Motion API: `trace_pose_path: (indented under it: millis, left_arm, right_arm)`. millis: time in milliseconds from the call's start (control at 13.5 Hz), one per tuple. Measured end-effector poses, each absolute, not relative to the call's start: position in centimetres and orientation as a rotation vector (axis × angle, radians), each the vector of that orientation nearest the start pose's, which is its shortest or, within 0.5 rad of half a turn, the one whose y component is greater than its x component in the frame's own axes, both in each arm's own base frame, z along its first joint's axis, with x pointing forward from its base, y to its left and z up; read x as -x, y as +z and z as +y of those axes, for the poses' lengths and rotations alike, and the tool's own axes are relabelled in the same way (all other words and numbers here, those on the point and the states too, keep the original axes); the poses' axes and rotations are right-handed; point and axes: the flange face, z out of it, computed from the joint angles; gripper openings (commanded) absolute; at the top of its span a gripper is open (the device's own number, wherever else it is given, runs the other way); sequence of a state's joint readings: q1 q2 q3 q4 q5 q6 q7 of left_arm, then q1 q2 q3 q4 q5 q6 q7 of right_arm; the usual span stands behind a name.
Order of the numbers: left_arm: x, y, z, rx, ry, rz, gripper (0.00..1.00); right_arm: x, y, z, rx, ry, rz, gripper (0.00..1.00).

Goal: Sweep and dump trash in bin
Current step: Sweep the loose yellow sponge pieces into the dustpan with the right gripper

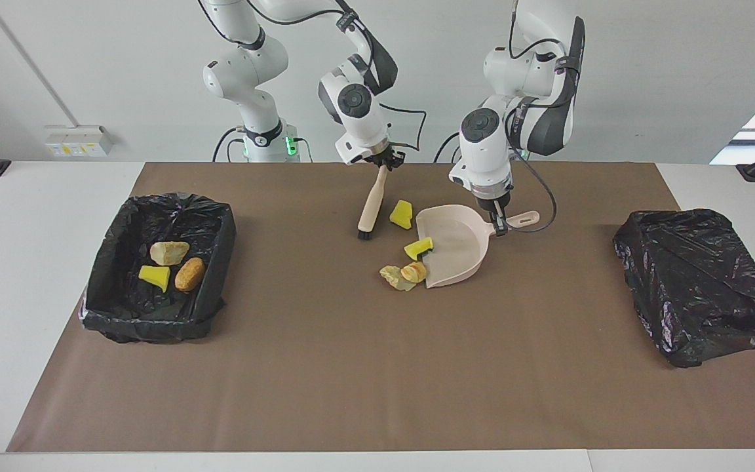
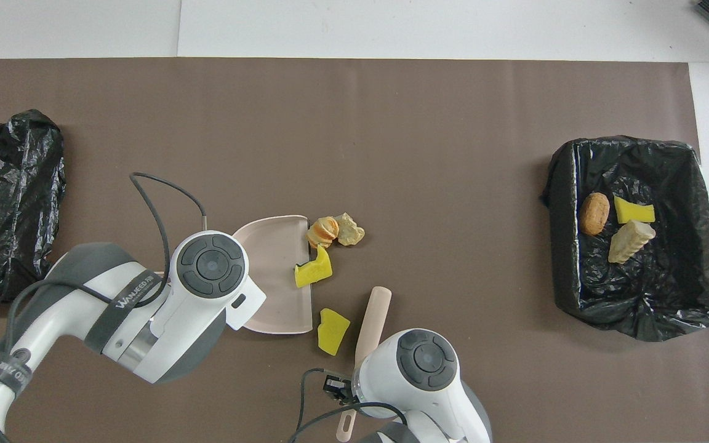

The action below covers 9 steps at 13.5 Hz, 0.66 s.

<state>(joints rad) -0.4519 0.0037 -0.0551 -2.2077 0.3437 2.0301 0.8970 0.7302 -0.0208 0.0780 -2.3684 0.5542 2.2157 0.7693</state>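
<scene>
Facing view first: the right gripper (image 1: 384,162) is clamped on the upper end of the brush (image 1: 371,207), which slants down from it with its black bristles at the brown mat (image 1: 351,367), just beside a yellow chunk (image 1: 402,214). From overhead, the brush handle (image 2: 371,320) pokes out past the right arm's wrist, and that yellow chunk (image 2: 333,322) sits between the handle and the dustpan's open lip.

Over to the left gripper (image 1: 498,223): it is pinched shut on the handle of the dustpan (image 1: 459,252), low over the mat. The dustpan (image 2: 274,271) lies flat in the middle of the mat, its open lip facing the right arm's end of the table. A second yellow piece (image 1: 419,248) straddles that lip, partly on the pan. At the corner of the lip farther from the robots, a tan striped lump (image 1: 414,271) touches the pan's edge, and a pale beige lump (image 1: 393,277) touches it on the side away from the pan. Overhead, these read as the yellow piece (image 2: 313,268), the tan lump (image 2: 322,230) and the beige lump (image 2: 350,229).

Out toward the edges: the bin (image 1: 122,314), lined with a black bag, stands at the right arm's end of the mat. Three pieces are already in it: a beige lump (image 1: 169,252), a yellow wedge (image 1: 154,276) and a brown lump (image 1: 189,274). At the left arm's end of the mat lies a crumpled black bag (image 1: 698,282).
</scene>
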Motion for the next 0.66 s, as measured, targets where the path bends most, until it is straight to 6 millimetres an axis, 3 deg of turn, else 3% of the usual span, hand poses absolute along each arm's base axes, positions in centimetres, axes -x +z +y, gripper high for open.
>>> trace_pose_path:
  millis: [148, 665]
  left_arm:
    - [-45.5, 36.6, -23.0, 1.991, 0.347, 2.055, 0.0]
    - [-45.4, 36.5, -22.8, 1.972, 0.371, 2.066, 0.0]
  right_arm:
    - [-33.4, 31.9, 37.1, 2.819, 0.526, 0.382, 0.0]
    - [-38.0, 33.4, 40.5, 2.738, 0.368, 0.117, 0.0]
